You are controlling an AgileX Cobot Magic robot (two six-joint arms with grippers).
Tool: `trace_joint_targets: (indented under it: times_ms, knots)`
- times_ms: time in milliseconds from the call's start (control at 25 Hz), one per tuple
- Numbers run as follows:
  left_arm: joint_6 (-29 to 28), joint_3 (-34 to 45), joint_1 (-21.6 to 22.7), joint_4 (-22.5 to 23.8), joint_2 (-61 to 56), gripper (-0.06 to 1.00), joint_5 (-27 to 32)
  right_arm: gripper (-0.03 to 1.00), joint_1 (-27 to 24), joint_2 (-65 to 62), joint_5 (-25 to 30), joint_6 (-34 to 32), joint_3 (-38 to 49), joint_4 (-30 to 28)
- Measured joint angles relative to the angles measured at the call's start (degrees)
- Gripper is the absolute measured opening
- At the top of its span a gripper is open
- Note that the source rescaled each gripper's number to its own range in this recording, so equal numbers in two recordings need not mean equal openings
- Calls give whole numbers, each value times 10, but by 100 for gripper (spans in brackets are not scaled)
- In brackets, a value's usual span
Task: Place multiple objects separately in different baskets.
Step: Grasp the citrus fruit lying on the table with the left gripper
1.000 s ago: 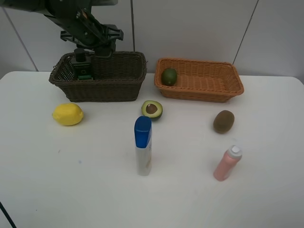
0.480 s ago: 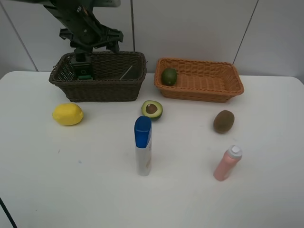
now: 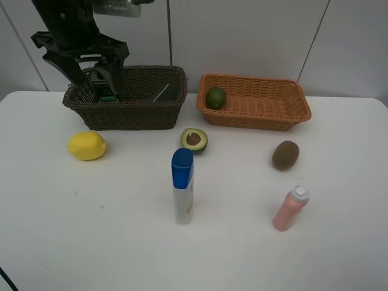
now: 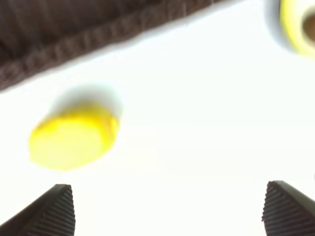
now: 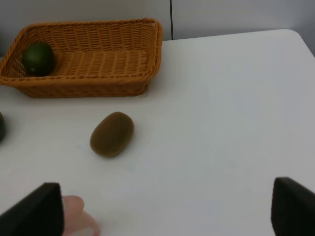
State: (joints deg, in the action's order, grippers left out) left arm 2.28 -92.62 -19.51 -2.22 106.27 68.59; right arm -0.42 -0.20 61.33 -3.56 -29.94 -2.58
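The left claw (image 4: pixel 170 214) hangs with jaws spread wide and nothing between them, above the left end of the dark brown basket (image 3: pixel 130 115). The right claw (image 5: pixel 165 209) is likewise wide apart and holds nothing.

Two baskets sit side by side, apart, along the far edge of the white surface (image 3: pixel 91 242), under a pale panelled wall. The dark one holds a dark green pump bottle (image 3: pixel 108 94) and a grey-black eraser block (image 3: pixel 161 92). The orange-tan basket (image 3: pixel 260 118) holds one green avocado (image 3: pixel 216 97).

Five things stand on the surface, well apart:
- yellow lemon (image 3: pixel 86 145)
- halved avocado (image 3: pixel 194 140)
- brown kiwi (image 3: pixel 285 154)
- blue-capped white bottle (image 3: pixel 182 194), upright
- pink bottle (image 3: pixel 290 209), upright

Broad white gaps lie between them and along the near edge.
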Motion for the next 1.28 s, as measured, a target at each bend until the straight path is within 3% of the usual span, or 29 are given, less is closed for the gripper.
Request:
trace_joint_targets:
  times_ms: [200, 360, 520, 720, 960, 1280]
  knots:
    - [78, 52, 0, -13, -23, 100, 1, 100, 0, 0, 0, 0, 0, 0]
    - [176, 118, 0, -15, -58, 100, 2, 100, 0, 0, 0, 0, 0, 0]
    - [250, 168, 0, 6, -70, 100, -5, 100, 0, 0, 0, 0, 0, 0]
    - [336, 225, 1, 52, -70, 100, -94, 100, 0, 0, 0, 0, 0, 0]
    - [373, 245, 2, 99, -60, 100, -209, 100, 0, 0, 0, 0, 0, 0]
    - [372, 245, 32, 119, 16, 100, -218, 100, 0, 0, 0, 0, 0, 0]
